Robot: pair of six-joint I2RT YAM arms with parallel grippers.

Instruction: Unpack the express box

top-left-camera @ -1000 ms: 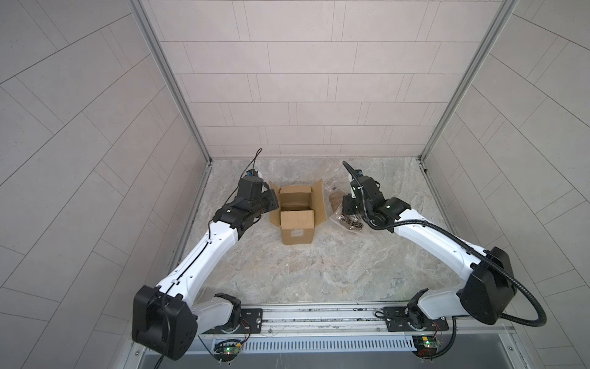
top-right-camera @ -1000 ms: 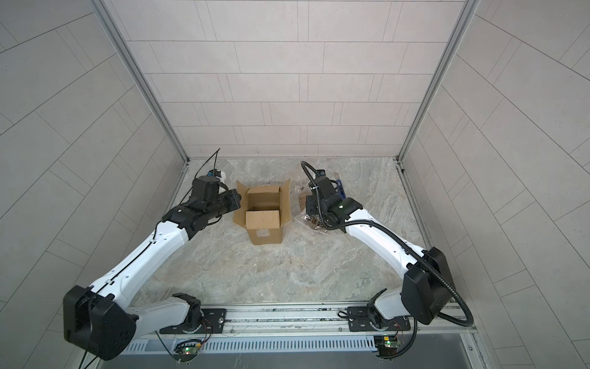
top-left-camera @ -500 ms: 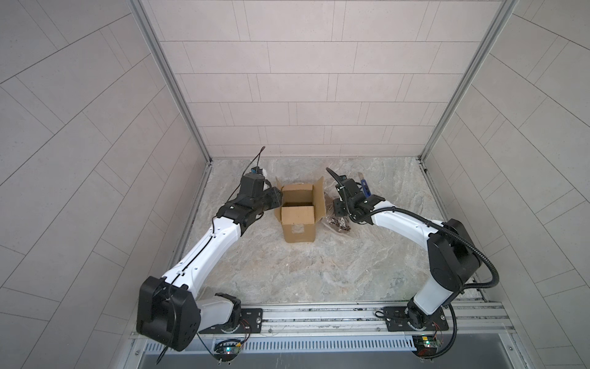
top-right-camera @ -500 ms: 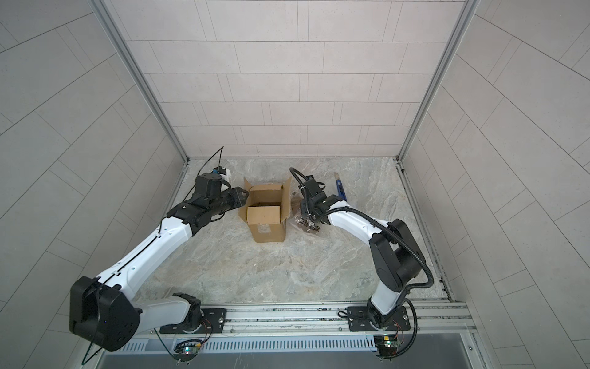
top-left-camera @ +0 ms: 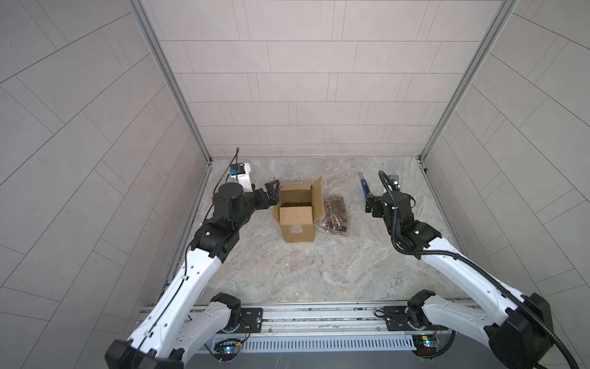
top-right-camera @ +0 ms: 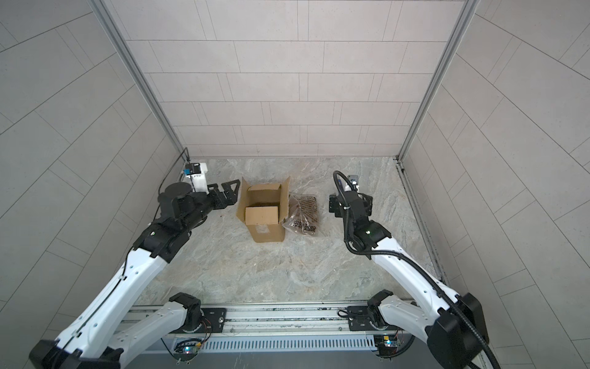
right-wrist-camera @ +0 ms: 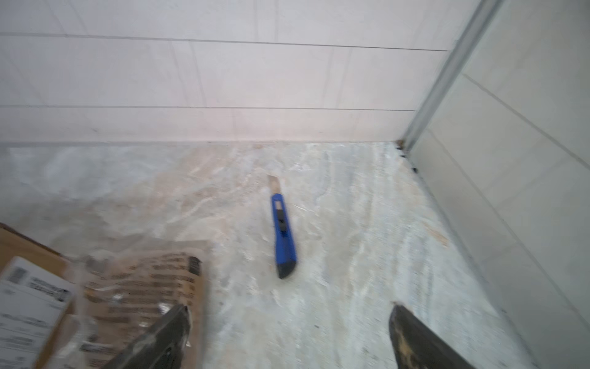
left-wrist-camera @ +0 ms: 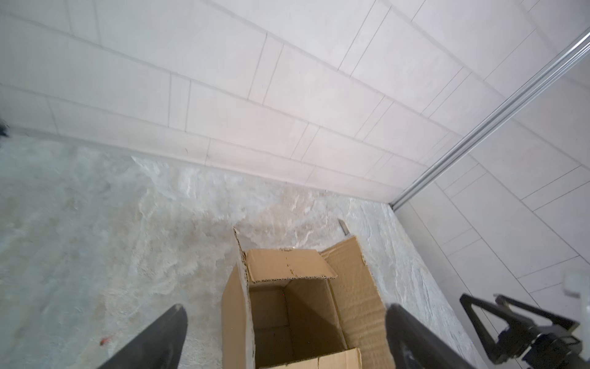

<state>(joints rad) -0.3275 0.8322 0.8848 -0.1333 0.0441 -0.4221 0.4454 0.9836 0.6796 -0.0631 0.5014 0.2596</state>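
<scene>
Both top views show the small brown cardboard express box standing upright near the middle of the frame on the grey marble-pattern table, its top flaps open. A crinkly clear plastic bag with brown contents lies against its right side. Further right, a blue utility knife lies alone on the table, blade out. The left gripper is just beside the box's left flap, jaws spread wide, holding nothing; if it touches the flap I cannot tell. The right gripper is right of the bag, near the knife, also wide and empty.
</scene>
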